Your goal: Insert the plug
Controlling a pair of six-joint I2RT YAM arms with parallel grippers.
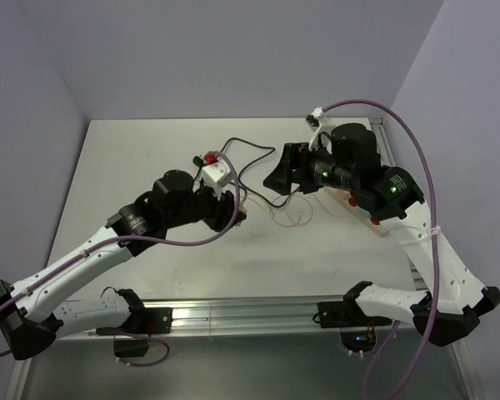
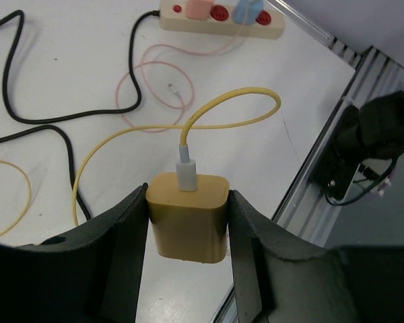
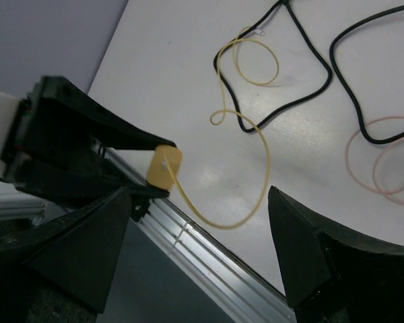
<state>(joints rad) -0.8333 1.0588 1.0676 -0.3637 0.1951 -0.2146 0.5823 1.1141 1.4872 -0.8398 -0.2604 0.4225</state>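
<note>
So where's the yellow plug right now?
In the left wrist view, the yellow plug is pinched in the left claw, its yellow cable looping toward the power strip.

White table (image 1: 133,158), pale lilac walls (image 1: 233,58), aluminium rail (image 1: 250,310) along near edge

Both arms wear white moulded shells over their long links, broken by chunky black cylindrical joint housings. The left arm (image 1: 92,254) fills the lower left of the overhead frame and the right arm (image 1: 437,250) the lower right. A purple cable (image 1: 418,146) loops loosely alongside each one. One small green light glows on the right arm's black wrist section. The bases (image 1: 350,310), at the bottom of that frame, are black blocks. The left gripper (image 2: 187,196) and the right gripper (image 3: 202,195) have matte black, broad, wedge-shaped fingers (image 3: 303,249) with flat inner faces.
</note>
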